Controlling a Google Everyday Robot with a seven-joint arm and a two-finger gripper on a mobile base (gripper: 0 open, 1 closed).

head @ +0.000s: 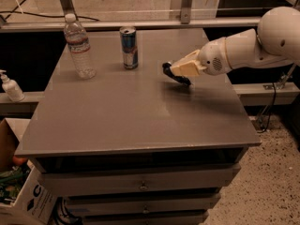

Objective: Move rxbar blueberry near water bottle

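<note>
In the camera view, the flat, dark navy-blue rxbar blueberry (167, 70) is pinched by the cream two-finger gripper (178, 72), well right of the clear ribbed plastic water bottle (78, 48), past the blue-and-silver can (128, 47). The grasp is judged done; carrying it to the bottle and releasing it are left.

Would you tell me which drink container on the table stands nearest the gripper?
The can, standing between the water bottle and the gripper, which is low over the table.

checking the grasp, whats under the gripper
Under the gripper, most of the dark rxbar pokes out, over the table. The gripper covers only one end of the bar, and whether the bar touches the table cannot be seen.
</note>
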